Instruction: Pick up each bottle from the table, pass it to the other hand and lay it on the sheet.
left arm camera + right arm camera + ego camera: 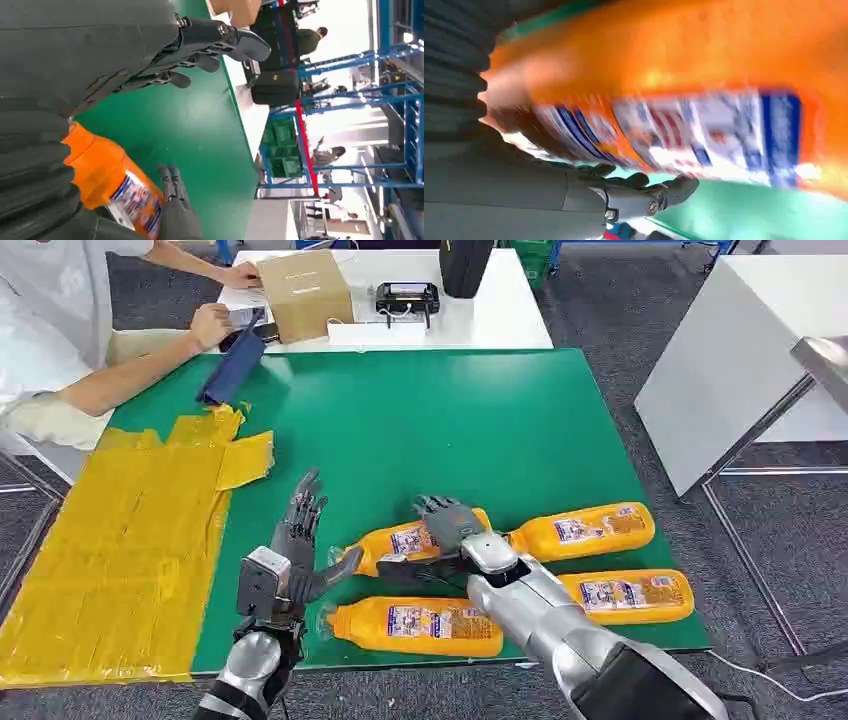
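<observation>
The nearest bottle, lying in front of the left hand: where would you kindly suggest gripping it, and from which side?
Grip the nearest bottle around its labelled middle, from above. It lies flat on the mat, cap toward the left hand, and its neck looks too slim.

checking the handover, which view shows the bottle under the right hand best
The head view: the orange bottle lies whole on the green table under the right hand. The right wrist view gives a blurred close-up of its label; the left wrist view catches part of it.

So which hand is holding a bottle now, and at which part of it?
The right hand grips the upper-left orange bottle around its labelled middle. The left hand is open beside that bottle's cap end and holds nothing.
</observation>
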Tool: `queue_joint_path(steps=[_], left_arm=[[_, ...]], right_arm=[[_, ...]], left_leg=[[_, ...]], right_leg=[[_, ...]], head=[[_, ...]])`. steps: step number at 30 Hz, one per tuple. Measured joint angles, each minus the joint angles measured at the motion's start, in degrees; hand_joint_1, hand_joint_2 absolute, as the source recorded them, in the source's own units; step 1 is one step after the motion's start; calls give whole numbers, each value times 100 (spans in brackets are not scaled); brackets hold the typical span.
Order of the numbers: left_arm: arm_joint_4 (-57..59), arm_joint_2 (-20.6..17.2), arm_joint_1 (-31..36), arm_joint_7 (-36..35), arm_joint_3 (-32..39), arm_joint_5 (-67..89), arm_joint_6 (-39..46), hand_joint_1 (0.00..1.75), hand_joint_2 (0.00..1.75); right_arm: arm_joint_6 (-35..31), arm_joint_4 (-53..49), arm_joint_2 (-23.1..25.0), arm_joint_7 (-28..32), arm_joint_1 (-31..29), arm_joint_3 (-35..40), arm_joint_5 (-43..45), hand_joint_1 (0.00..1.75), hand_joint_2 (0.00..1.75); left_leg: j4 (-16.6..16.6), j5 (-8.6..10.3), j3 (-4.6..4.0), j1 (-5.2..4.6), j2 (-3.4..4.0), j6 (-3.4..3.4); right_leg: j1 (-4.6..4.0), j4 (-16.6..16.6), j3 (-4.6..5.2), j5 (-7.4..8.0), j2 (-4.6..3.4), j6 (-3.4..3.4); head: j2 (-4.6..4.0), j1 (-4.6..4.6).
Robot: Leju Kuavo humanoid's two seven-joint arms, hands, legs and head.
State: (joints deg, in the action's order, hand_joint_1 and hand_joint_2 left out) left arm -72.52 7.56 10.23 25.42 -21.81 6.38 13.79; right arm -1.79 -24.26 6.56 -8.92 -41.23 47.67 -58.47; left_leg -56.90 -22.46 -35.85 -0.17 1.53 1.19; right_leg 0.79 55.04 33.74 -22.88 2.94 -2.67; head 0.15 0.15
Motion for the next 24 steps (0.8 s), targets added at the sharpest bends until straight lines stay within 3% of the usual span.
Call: queue_joint_path(steps=[6,8,12,15,19,24], left_arm=[[131,65,21,-35,-7,15,-11,0,175],[157,74,24,-37,-7,17,-11,0,175],[192,85,35,-39,-7,20,-13,0,175],[194,85,34,-55,-7,50,-24,0,175],[144,85,-21,-87,-4,94,-28,0,175],[94,85,-58,-94,-4,124,-28,0,175]], right_arm=[[-234,220,-4,-364,-29,26,-256,131,175],[-262,249,-4,-369,-38,26,-275,169,175],[-343,288,-4,-373,-57,26,-293,175,175],[-880,312,-15,-373,-6,22,-407,175,175],[-2543,312,-94,-373,177,-59,-756,175,175],[-3069,306,-157,-375,274,-162,-912,175,175]], left_leg=[[2,-5,25,1,-1,-3],[2,-3,25,0,-1,-1],[1,-2,25,0,-2,0],[0,1,22,0,-2,1],[0,2,1,-1,-8,2],[-1,1,-8,-2,-6,1]], right_leg=[[0,-1,13,-11,1,17],[1,-1,13,-2,1,5],[0,-1,-5,-2,1,4],[0,0,-50,1,2,0],[1,2,-40,1,6,-1],[0,2,-24,3,5,-4]], head=[[0,0],[0,-2],[0,0],[0,0],[0,2],[0,0]])
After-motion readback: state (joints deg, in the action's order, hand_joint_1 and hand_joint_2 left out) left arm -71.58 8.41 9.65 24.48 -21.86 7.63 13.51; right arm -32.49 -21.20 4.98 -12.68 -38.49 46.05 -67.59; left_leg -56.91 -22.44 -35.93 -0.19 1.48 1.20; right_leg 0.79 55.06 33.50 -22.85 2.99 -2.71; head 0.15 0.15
